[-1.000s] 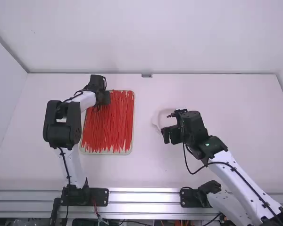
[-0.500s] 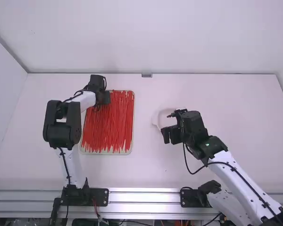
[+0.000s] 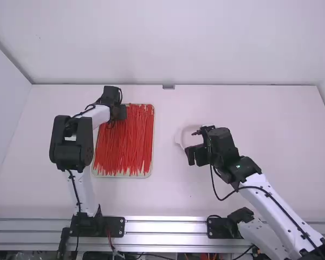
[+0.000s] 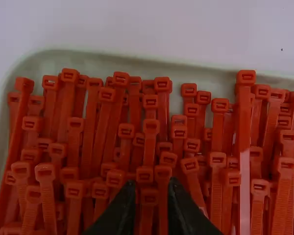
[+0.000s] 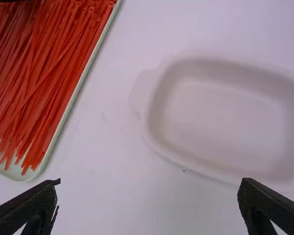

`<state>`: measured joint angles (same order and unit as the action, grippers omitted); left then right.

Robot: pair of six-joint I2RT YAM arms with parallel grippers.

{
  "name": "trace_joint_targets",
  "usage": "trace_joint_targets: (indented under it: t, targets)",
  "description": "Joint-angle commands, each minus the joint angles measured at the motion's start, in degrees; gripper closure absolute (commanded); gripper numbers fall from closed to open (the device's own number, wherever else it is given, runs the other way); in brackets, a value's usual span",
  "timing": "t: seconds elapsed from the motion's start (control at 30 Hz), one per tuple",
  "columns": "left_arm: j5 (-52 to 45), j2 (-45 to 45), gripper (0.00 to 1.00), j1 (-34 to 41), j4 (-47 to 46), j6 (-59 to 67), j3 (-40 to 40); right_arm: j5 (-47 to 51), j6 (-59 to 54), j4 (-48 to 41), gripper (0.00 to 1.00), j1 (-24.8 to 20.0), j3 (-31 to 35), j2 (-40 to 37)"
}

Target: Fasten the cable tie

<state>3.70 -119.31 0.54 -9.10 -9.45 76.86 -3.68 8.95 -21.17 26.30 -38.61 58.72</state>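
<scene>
Because one tie must be picked, the left gripper (image 4: pixel 150 187) sits at the tray's (image 4: pixel 88 56) eleven o'clock corner, fingers slightly apart over several red cable ties (image 4: pixel 146 175). At three o'clock, the right gripper (image 5: pixel 149 183) waits wide open over a white dish (image 5: pixel 220 117).

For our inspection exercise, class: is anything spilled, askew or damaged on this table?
Nothing stands out: the orange-red plastic cable ties lie inside their pale flat tray, and the white plastic dish sits upright, undamaged.
</scene>
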Motion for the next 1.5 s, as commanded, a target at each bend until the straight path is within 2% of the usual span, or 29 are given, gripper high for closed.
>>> trace_joint_targets:
  t: [0.0,0.43,1.2,1.47]
  targets:
    - [0.24,0.11,0.82,-0.55,-0.07,0.26,-0.44,0.31,0.26,-0.11,0.02,0.33,-1.92,0.11]
    - [0.26,0.11,0.80,-0.57,3.72,0.24,-3.21,0.31,0.26,-0.07,0.02,0.33,-1.92,0.11]
    - [0.26,0.11,0.92,-0.55,2.99,0.22,-3.23,0.33,0.22,0.11,0.02,0.33,-1.92,0.11]
    - [0.24,0.11,0.89,-0.55,2.69,0.22,-3.23,0.31,0.24,0.15,0.02,0.33,-1.92,0.11]
